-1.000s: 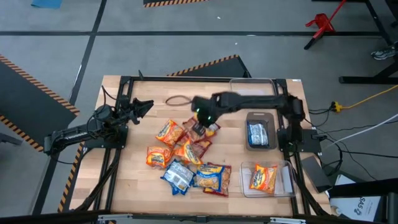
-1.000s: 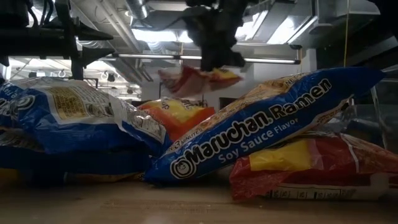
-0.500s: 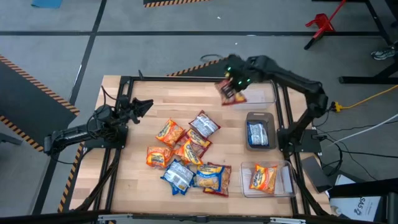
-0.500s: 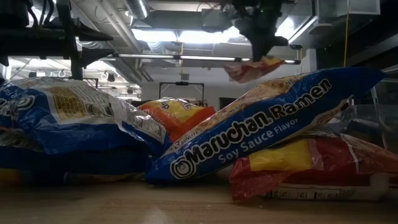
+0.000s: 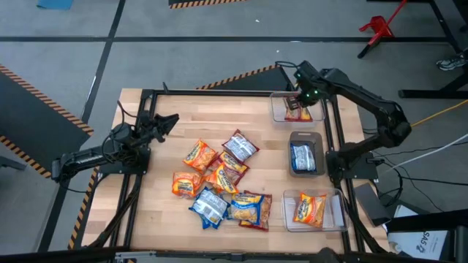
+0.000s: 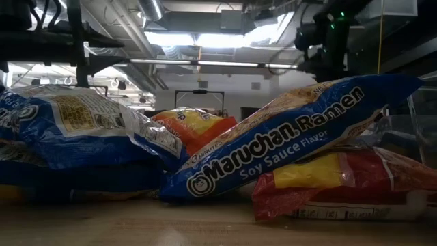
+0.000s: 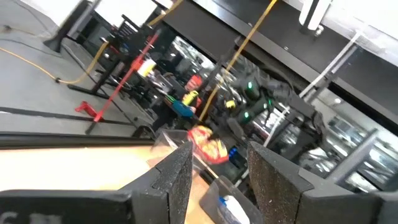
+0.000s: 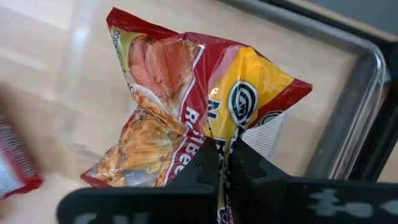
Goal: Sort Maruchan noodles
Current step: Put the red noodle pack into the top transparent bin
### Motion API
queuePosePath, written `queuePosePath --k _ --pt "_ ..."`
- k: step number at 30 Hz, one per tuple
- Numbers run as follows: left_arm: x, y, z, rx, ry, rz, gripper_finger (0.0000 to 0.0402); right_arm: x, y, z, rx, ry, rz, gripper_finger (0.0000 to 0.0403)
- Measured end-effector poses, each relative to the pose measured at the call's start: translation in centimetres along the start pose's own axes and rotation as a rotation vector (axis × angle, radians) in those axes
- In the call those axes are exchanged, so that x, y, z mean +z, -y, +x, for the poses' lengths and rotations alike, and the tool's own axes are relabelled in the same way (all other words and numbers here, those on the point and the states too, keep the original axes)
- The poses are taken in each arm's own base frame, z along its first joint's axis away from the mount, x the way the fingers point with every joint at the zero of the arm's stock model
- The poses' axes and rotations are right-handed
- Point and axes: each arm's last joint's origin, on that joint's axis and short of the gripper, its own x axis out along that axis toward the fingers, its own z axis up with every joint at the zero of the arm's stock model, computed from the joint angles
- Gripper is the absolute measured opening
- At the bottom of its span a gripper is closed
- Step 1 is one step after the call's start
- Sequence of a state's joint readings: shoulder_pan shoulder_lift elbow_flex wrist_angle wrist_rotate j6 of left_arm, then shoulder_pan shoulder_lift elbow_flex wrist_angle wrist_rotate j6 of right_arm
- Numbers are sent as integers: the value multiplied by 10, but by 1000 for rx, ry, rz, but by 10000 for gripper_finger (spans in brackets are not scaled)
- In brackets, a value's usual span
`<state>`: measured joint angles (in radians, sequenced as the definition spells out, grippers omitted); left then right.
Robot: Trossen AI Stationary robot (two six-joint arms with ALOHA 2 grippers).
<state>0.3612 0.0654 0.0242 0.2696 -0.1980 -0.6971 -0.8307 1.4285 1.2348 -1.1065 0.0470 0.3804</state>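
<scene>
Several Maruchan packets [image 5: 219,179] in orange, blue and dark red lie in a loose pile on the middle of the table. In the low view a blue Soy Sauce packet [image 6: 293,137] leans on a red one [image 6: 341,178]. My right gripper [image 5: 298,104] hovers over the far clear bin [image 5: 276,109], shut on a dark red packet [image 5: 296,112]. My left gripper [image 5: 170,121] waits open near the table's left edge, and its wrist view shows open fingers [image 7: 180,177] and nothing between them. My right gripper [image 8: 224,146] pinches the dark red packet at one edge, by the yellow patch with the round logo [image 8: 239,106]. The fingers come from above, pointing down. The packet hangs crumpled below them over the far bin; whether its lower end touches the bin floor I cannot tell.
Three bins line the table's right side. The middle bin [image 5: 292,139] holds a blue packet, and the near one [image 5: 289,212] holds an orange packet. A dark loop of cord [image 5: 208,117] hangs by my right gripper. Black frame rails run along the table's edges.
My right gripper has carried the dark red packet, lifted clear, from above the pile toward the table's far edge and right edge. It now stands over the far bin. The pile and my left arm have stayed put.
</scene>
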Motion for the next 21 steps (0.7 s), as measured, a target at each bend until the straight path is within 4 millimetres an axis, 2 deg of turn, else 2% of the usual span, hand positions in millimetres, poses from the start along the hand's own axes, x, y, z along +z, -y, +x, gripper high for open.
queuePosePath --k 7,14,21 --pt "1 -1 0 44 37 0 147 -1 25 26 0 -13 44 0" --pt "2 -2 0 67 56 1 147 5 46 28 -13 5 70 0" --pt "2 -3 0 97 69 4 147 5 50 28 -14 -5 34 1"
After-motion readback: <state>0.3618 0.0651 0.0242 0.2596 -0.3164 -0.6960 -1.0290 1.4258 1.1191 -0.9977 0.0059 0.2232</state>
